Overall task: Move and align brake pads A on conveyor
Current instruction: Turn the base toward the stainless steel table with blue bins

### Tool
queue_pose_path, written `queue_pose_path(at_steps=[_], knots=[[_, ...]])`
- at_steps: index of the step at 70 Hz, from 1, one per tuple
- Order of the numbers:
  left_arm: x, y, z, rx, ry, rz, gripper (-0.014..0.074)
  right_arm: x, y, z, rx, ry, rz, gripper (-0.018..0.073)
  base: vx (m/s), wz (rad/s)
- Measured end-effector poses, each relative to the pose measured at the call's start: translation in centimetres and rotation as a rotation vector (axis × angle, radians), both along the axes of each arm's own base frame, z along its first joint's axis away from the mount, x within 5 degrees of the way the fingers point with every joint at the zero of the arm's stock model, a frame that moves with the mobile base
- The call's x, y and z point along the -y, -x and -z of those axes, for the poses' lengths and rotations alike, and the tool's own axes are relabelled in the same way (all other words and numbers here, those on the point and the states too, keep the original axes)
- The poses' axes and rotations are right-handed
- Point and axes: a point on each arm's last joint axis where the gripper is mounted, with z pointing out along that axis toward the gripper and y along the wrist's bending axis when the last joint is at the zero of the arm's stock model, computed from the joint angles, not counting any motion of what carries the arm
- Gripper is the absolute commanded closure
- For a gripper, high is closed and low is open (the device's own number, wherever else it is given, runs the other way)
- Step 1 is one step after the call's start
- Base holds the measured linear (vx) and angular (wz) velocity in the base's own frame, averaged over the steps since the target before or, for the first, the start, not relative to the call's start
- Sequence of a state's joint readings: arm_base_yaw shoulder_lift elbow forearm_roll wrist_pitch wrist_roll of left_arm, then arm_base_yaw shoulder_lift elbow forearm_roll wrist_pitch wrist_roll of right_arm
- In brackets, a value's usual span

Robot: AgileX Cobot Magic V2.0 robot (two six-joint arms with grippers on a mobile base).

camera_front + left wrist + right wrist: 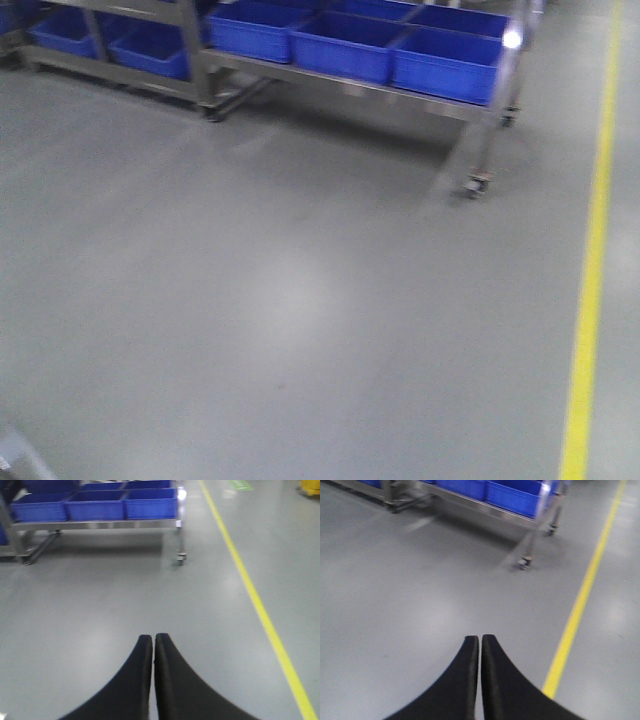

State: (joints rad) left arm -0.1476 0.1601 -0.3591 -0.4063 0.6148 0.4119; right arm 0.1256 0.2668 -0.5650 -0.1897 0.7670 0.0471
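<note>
at the far left and across the top of the front view stands a steel rack (350, 88) carrying blue bins (445, 62), with a caster (478, 184) under its right post. below it, bare grey floor (280, 300) fills the middle, and a yellow line (590, 280) runs down the right edge. the left hand (153, 638) is clenched on nothing, its two black fingers (140, 670) pressed together and pointing out over the floor towards the rack. the right hand (480, 639) is the same, clenched and empty, with the yellow line just to its right. neither the brake pads nor the conveyor shows in any view, so where the pads lie cannot be told from here. the job looks not yet begun, with the robot apparently away from its work surface. the main risk is in the approach. the rack and caster look smeared, which suggests the cameras may be moving, and a mobile base that drives or turns without the conveyor in sight could clip the rack's leg or stop askew to the belt, leaving the pads out of easy reach. a second risk is mistaking the rack and bins for the target. both hands would also need to open before reaching for any pad, or the shut fingers would push it out of line.
</note>
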Motion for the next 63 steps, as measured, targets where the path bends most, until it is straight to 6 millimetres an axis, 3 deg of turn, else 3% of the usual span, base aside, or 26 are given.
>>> queue_pose_path(at_steps=[63], knots=[[0.00,0.00,0.00,0.000,0.000,0.000,0.0603,0.00,0.00,0.00,0.000,0.000,0.000,0.0560,0.08,0.75]])
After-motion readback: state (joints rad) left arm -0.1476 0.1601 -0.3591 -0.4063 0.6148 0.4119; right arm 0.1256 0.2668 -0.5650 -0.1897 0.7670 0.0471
